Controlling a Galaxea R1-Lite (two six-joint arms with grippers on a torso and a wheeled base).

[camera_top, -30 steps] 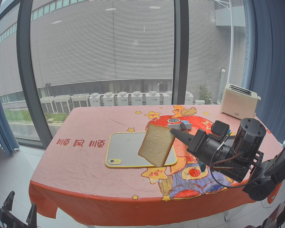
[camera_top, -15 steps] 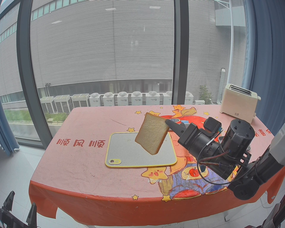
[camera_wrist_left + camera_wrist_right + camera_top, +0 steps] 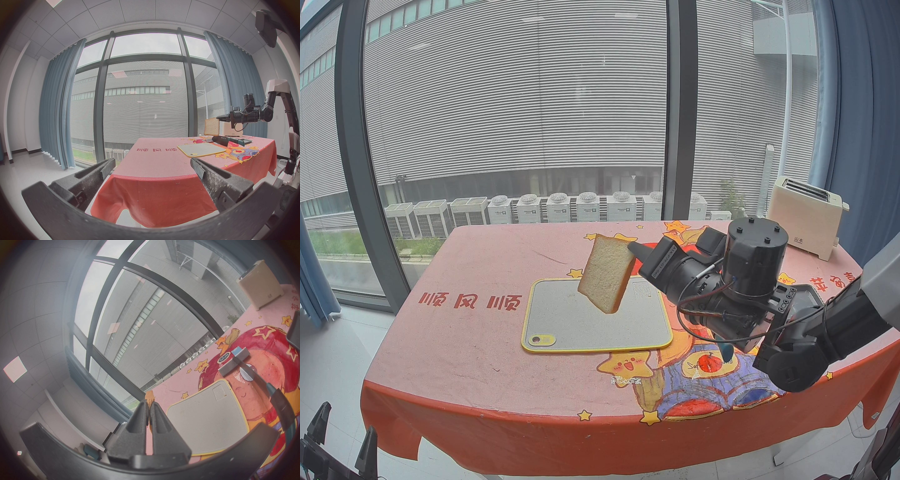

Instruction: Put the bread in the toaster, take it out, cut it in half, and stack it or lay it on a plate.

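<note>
Nearest, the left gripper (image 3: pixel 152 162) hangs wide open and empty, short of the table (image 3: pixel 487 375). Above the cutting board (image 3: pixel 569 312), the right gripper (image 3: pixel 634 251), its fingers pinched tight on the bread (image 3: pixel 606 273), has carried the slice left and farther back over the last second, away from the toaster (image 3: pixel 803 215). There is one slice, one board, one knife (image 3: pixel 228 141) and one toaster.

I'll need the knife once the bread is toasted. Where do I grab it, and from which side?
Take the knife by its dark handle, the end nearer the robot, right of the cutting board. Come from above with the jaws across the handle's narrow width. It lies pointing away from the robot, and the blade's far end lies on a small block, so leave that end alone.
</note>
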